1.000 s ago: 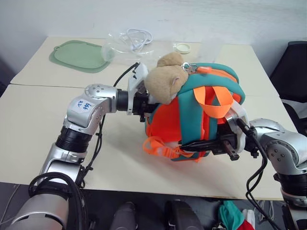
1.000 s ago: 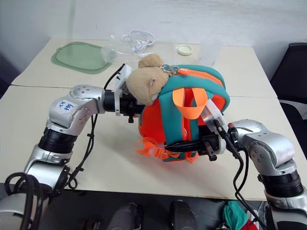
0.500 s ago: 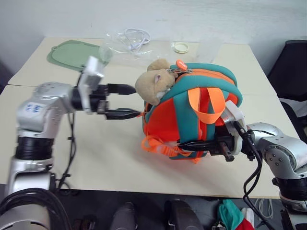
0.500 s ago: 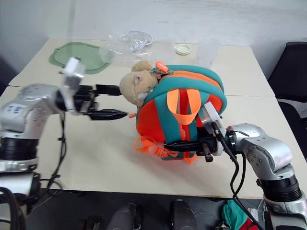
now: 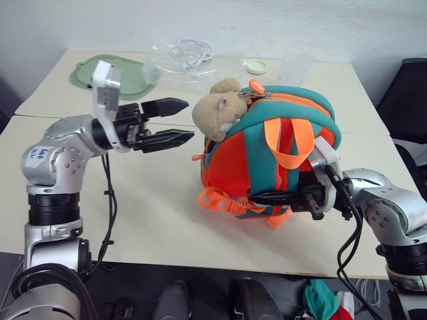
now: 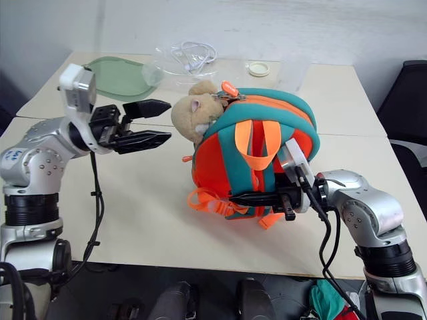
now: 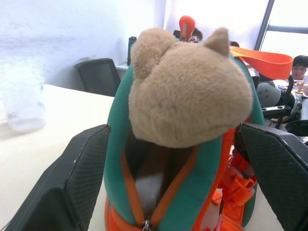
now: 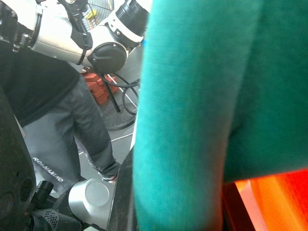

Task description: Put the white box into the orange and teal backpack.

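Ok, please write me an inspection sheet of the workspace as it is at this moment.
Surface: pale table, seam across it.
Job's things: backpack upright, bear head on top, zip partly open; something pale inside in the left wrist view, cannot tell if it is the white box.
Clutter: green mat, clear bag with white cable, small round lid.
Grippers: left pincer open, apart from the backpack; right pincer shut on a teal strap.
Cables: black arm cables.
Surroundings: black chair.
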You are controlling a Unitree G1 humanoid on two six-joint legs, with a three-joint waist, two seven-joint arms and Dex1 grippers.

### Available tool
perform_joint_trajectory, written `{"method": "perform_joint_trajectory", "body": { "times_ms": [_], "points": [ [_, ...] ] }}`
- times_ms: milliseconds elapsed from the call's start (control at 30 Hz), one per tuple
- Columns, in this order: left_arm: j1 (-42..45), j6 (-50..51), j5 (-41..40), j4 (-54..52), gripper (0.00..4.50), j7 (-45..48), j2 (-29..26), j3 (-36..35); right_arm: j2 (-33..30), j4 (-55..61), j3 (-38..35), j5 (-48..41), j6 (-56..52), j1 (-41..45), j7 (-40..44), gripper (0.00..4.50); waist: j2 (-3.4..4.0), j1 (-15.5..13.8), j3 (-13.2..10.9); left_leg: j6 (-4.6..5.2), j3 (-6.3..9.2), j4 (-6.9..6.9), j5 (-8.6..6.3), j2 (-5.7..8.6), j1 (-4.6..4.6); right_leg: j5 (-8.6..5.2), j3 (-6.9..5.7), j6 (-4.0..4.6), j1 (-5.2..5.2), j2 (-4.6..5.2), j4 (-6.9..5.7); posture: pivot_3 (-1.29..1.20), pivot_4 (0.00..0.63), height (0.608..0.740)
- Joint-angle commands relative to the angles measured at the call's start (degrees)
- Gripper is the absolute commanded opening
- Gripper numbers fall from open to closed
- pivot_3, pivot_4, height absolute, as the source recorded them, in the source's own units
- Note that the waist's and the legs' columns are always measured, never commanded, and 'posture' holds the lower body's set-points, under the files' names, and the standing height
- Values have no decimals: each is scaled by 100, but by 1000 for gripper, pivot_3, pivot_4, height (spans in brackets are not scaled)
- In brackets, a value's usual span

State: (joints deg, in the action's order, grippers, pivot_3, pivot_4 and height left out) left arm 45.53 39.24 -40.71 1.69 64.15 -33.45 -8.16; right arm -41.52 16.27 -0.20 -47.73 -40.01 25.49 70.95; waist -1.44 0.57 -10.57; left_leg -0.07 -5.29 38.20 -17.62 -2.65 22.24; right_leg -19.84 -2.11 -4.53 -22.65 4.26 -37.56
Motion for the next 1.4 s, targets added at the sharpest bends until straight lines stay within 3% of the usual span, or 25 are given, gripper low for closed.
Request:
{"method": "perform_joint_trajectory", "body": {
  "times_ms": [33, 333, 467, 567, 900, 1067, 1267, 1400],
  "points": [
    [130, 83, -322, -277, 4500, -103, 234, -20, 41, 66, -9, -34, 25, 95, 43, 13, 0, -7, 0, -1, 1, 1, 1, -1, 0, 0, -1, 0, 0, -1, -1, 0, 150, 740],
    [138, -238, -353, -242, 1793, -365, 609, -166, 64, 193, -58, -96, -59, -1, -76, 13, 0, -40, 0, -1, 1, 4, 1, 1, 1, 0, 0, 0, 1, 1, 0, 0, 150, 740],
    [-143, -143, -262, -259, 735, -200, 202, -204, 83, 234, -109, -99, -24, -79, -162, 13, 0, -19, 0, -2, 1, 3, 1, -1, 0, 0, 0, 0, 0, -1, -1, 0, 150, 740],
    [-630, -470, 294, 51, 229, -73, -296, -73, 129, 249, -164, -91, 44, -136, -246, 13, 1, 35, 0, -4, -1, -2, 2, -2, -7, 0, 3, 0, 1, -3, -1, 0, 150, 740],
    [-1553, -1094, 1547, 1116, 145, -45, -986, 721, 247, 366, -298, -171, 79, -279, -562, 13, 1, 80, 5, -3, 1, -3, 2, 0, -22, -1, 3, 3, 15, 6, 12, 0, 150, 740],
    [-1122, -493, 535, 873, 145, -10, -643, 148, 277, 451, -331, -225, 88, -348, -707, 13, 0, 51, 5, 1, 3, -1, 2, 3, -20, -1, 1, 3, 15, 13, 10, 0, 150, 740],
    [-384, -94, -108, 369, 145, 629, -763, 6, 367, 504, -338, -213, 149, -416, -843, 13, 0, 54, 5, 2, 4, -2, 3, 4, -4, -1, -4, 3, 4, 10, -6, 0, 150, 740],
    [305, 362, -583, 613, 145, 306, -734, -502, 547, 492, -345, -128, 266, -414, -1001, 13, 0, 101, 4, 1, 3, -2, 3, 4, -4, -1, -2, 2, 3, 8, -7, 0, 150, 740]
  ]
}}
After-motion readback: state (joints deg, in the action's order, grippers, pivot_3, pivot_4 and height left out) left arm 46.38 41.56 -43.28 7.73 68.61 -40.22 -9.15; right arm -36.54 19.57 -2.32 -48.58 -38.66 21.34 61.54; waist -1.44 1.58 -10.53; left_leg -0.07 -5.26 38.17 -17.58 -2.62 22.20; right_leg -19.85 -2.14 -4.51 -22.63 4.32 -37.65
